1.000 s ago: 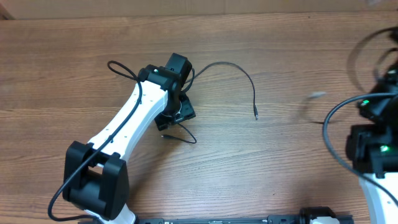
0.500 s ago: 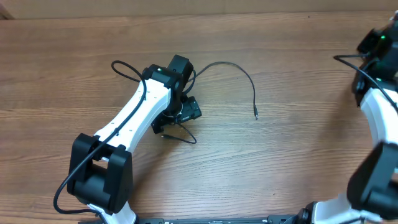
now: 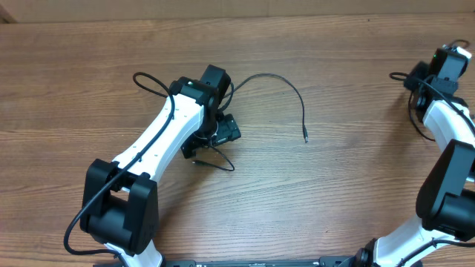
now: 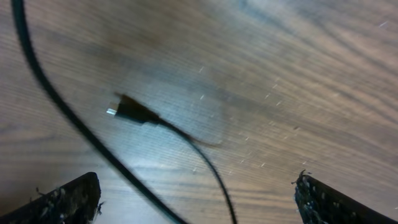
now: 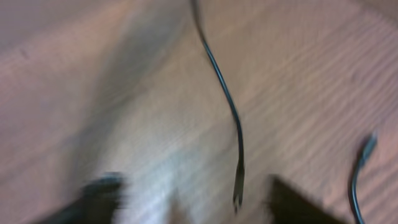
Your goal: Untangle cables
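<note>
One black cable (image 3: 286, 83) arcs across the table's middle and ends in a plug (image 3: 305, 139). Its other stretch runs under my left gripper (image 3: 217, 135) and loops out to a small plug (image 3: 197, 161). The left wrist view shows that plug (image 4: 127, 111) and two strands lying on the wood between the wide-open fingers (image 4: 68, 199) of my left gripper (image 4: 198, 202); nothing is held. My right gripper (image 3: 417, 80) is at the far right edge. In its blurred wrist view a thin cable (image 5: 224, 93) ends between the spread jaws of the gripper (image 5: 199, 199), and another cable end (image 5: 360, 162) shows at the right.
The wooden table (image 3: 334, 193) carries another black cable at the right edge, by my right gripper. The left arm (image 3: 152, 148) stretches diagonally from the front left. The right arm (image 3: 453, 141) runs along the right edge, with black wires looped beside it.
The right arm came down from high above toward the table at the right edge, and its jaws opened. The left gripper's jaws opened wider and stayed over the cable.
</note>
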